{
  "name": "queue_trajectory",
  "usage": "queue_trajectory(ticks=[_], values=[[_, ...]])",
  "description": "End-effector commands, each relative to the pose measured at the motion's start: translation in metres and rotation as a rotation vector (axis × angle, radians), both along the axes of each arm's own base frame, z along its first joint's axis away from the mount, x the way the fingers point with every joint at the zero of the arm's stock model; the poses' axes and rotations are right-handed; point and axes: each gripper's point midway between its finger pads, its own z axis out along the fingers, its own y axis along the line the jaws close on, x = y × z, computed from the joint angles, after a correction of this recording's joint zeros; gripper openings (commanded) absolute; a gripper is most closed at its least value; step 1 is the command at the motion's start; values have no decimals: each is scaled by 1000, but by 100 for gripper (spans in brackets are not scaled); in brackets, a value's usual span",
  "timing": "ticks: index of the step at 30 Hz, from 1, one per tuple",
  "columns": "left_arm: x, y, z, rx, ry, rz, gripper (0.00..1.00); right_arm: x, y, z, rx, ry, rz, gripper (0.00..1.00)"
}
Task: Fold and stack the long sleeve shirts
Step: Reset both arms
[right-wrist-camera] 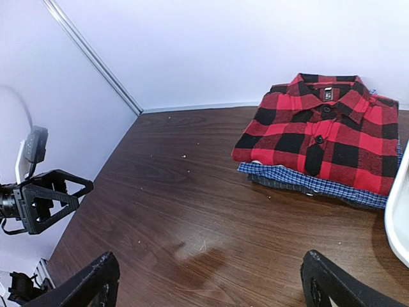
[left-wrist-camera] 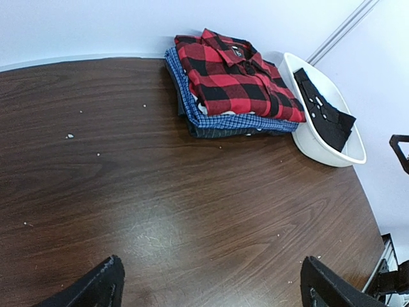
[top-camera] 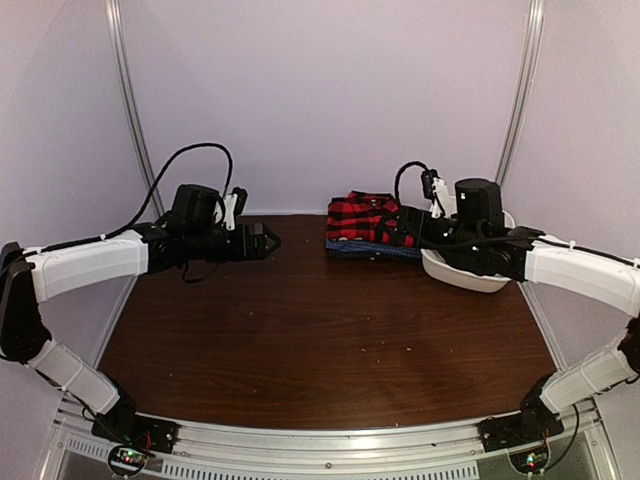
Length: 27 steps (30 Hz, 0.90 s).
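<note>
Plainly, the left gripper [left-wrist-camera: 214,291] and right gripper [right-wrist-camera: 211,284] both hang with jaws wide apart, holding nothing. The red-and-black plaid shirt [left-wrist-camera: 236,80] looks soft, light and limp, probably best pinched at a folded edge. It lies folded atop the blue check shirt [left-wrist-camera: 252,121] at the table's [top-camera: 320,340] far edge, near the right gripper and well ahead of the left.

no wording can be read anywhere. the folded red-and-black plaid flannel shirt [right-wrist-camera: 319,137] has a small black neck tag [right-wrist-camera: 328,94] inside its collar, at its twelve o'clock edge; the pale marks on it are too small to read.
</note>
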Motion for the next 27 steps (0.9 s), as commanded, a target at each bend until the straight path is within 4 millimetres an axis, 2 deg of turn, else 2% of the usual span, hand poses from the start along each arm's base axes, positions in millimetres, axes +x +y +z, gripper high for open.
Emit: queue_trajectory(ticks=[1,8,11,20,27], values=[[7,-6,24,-26,-102,-11,98,-11,-27,18,37,-68,-104,100],[2,5,26,-20,-126,23,98,-27,-57,8,23,-92,-193,100],[0,9,25,-14,-130,29,98,-30,-64,4,16,-102,-215,100],[1,13,26,-13,-150,47,98,-31,-69,15,33,-141,-235,100],[1,15,26,-10,-153,59,98,-29,-71,10,15,-136,-243,100]])
